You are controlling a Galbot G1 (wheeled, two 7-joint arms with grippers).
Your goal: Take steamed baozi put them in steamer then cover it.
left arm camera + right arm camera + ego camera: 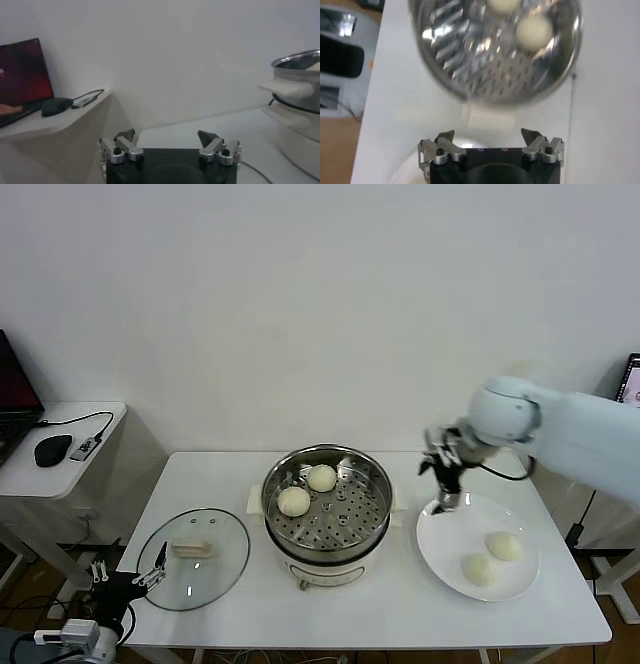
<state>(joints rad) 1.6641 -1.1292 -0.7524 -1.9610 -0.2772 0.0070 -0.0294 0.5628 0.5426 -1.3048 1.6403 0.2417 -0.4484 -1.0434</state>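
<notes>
Head view: my right claw [447, 484] released, over plate [440, 559] rim; remaining buns [492, 557] lie just beyond, toward me.

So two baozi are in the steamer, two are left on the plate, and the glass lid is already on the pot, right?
Not quite. The head view shows the glass lid lying on the table left of the steamer, not on it. The two-and-two baozi count is right.

No readable text, labels, brands or numbers anywhere.
</notes>
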